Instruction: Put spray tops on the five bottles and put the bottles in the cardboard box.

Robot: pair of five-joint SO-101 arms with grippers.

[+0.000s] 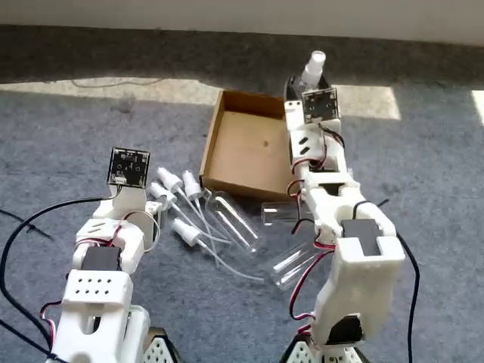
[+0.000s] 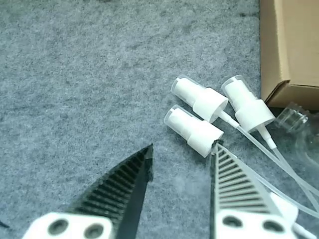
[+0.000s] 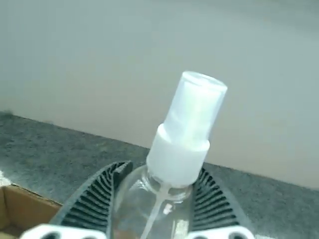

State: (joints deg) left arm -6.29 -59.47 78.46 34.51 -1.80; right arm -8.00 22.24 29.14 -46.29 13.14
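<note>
Clear plastic bottle (image 3: pixel 149 209) with white spray top (image 3: pixel 187 124) sits clamped in the right gripper (image 3: pixel 162 174) above the far corner of the brown cardboard box (image 1: pixel 214 140); released there, it might fall outside. Left gripper (image 2: pixel 182 149) hangs open, empty.

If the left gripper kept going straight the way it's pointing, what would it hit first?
Probably the nearest white plastic spray top lying on the grey carpet, just past the open left gripper; depth is unclear.

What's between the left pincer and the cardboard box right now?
Loose spray tops lie on the carpet between the open left pincer and the cardboard box corner, seen in the left wrist view.
</note>
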